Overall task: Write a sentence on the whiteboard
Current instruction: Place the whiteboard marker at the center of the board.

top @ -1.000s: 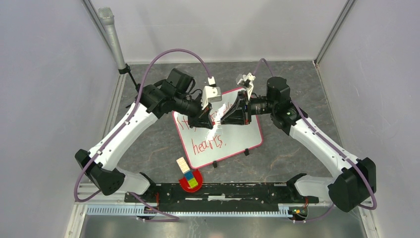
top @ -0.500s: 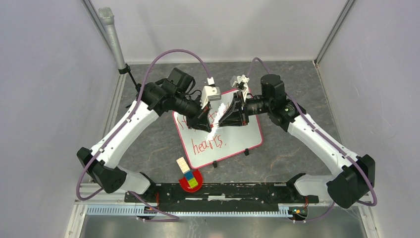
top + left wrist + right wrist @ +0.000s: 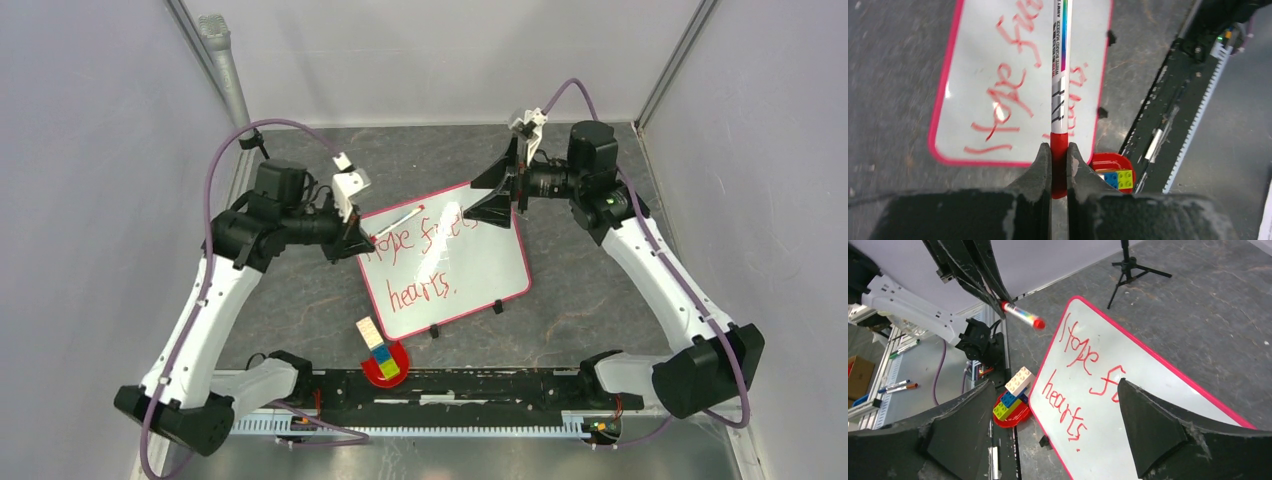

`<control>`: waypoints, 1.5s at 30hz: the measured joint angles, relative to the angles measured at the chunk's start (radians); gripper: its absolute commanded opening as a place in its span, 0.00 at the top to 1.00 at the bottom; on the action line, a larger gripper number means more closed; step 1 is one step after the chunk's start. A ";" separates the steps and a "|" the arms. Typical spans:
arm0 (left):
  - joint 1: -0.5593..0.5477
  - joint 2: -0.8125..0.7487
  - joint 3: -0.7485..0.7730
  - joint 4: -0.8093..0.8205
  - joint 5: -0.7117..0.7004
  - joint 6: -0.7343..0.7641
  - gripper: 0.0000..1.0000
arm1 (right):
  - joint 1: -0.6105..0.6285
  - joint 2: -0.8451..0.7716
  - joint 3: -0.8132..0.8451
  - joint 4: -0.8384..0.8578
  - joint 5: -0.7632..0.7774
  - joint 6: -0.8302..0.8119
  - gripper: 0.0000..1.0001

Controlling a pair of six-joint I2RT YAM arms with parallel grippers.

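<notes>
The whiteboard [image 3: 450,265] bore a red sentence, apparently complete. The left gripper [image 3: 1058,170] clamped the marker [image 3: 1061,75]; the right gripper [image 3: 1057,390] stood open and empty.

The dark speckled table [image 3: 580,310] carries the whiteboard [image 3: 470,275], a red dish [image 3: 401,354] of bricks [image 3: 377,352] and a black tripod [image 3: 1129,265].

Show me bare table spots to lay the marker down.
Bare mat right of the whiteboard, up to the right arm; also the far strip behind it. Crowded: the block stack by its near-left corner, and the left fingers holding the marker.
</notes>
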 measured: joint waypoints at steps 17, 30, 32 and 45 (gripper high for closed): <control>0.854 -0.037 -0.301 -0.096 -0.114 0.203 0.96 | -0.113 -0.051 0.001 -0.190 0.010 -0.166 0.02; 0.870 0.137 -0.565 0.137 -0.246 0.281 0.82 | -0.192 -0.077 -0.092 -0.344 0.090 -0.358 0.02; 0.864 0.167 -0.585 0.172 -0.263 0.281 0.81 | -0.199 -0.084 -0.108 -0.357 0.102 -0.376 0.02; 0.820 0.236 -0.639 0.297 -0.340 0.289 0.55 | -0.218 -0.096 -0.151 -0.376 0.121 -0.416 0.02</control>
